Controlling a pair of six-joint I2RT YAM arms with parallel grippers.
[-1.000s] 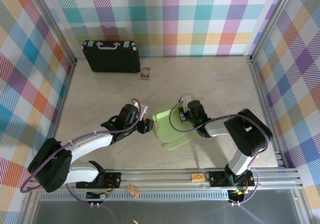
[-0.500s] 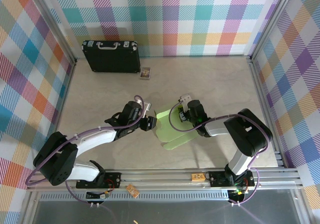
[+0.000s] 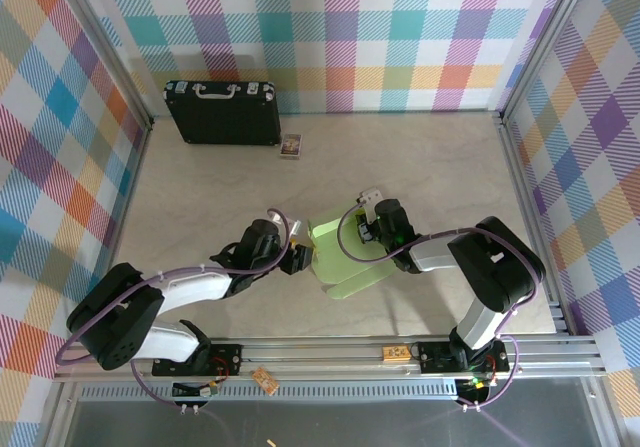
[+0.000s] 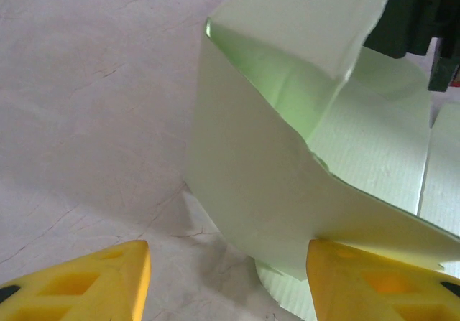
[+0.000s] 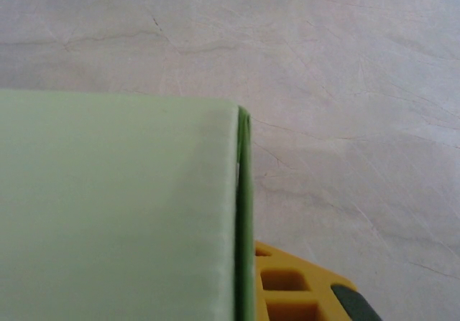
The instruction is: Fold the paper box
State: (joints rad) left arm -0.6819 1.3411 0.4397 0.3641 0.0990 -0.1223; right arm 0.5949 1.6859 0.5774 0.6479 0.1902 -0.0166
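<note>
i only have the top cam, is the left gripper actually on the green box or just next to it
Observer: Next to it. In the left wrist view the left gripper is open, and the lower edge of the paper box reaches just one yellow finger.
Operator: does the right one have the card
Observer: Yes. The right wrist view shows the right gripper shut on a folded panel, with the card edge against its finger.
Operator: any flaps up
Observer: In the left wrist view a wall stands upright with a flap bent over its top, and a rounded tab lies flat on the table.
</note>
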